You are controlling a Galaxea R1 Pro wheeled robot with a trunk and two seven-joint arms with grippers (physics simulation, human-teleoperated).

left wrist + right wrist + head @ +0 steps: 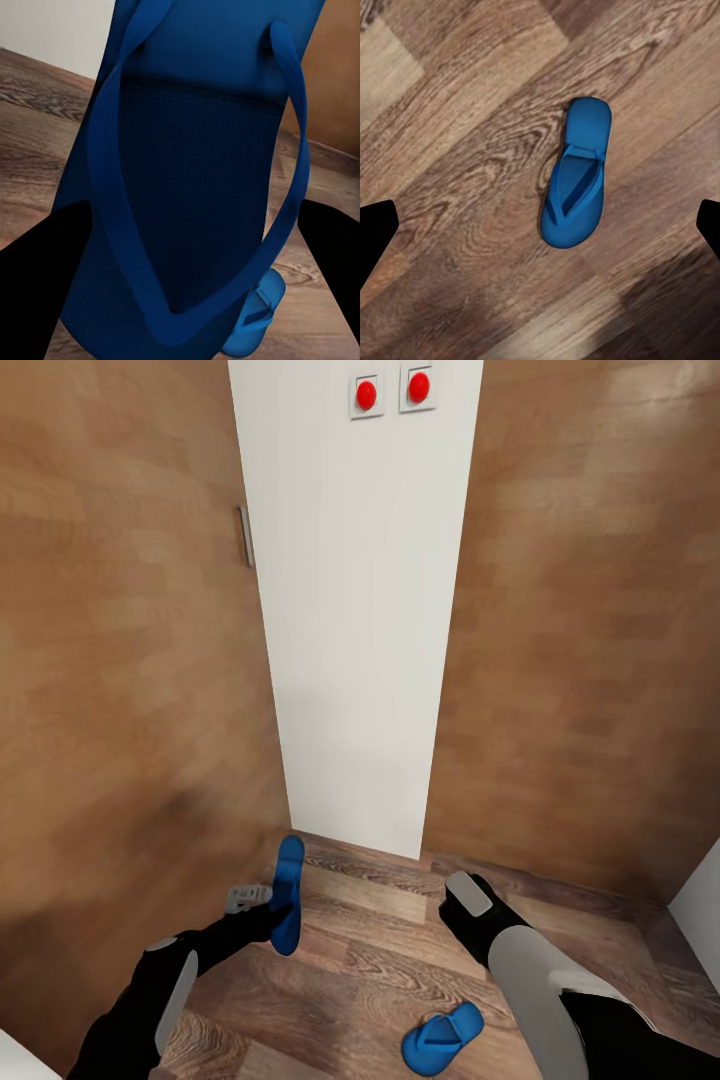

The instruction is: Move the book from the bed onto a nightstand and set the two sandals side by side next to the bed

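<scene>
While 1 sandal [288, 895] is gripped, 1 lies floored [442, 1039].

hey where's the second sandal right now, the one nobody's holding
In the head view, the loose sandal lies flat on the wood floor near the bottom, just left of the right arm, apart from the sandal the left gripper holds.

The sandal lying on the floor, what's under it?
Under the loose sandal is wood-plank floor, nothing else visible around it. The patch beneath its sole is covered. The other sandal is held up in the left claw.
</scene>
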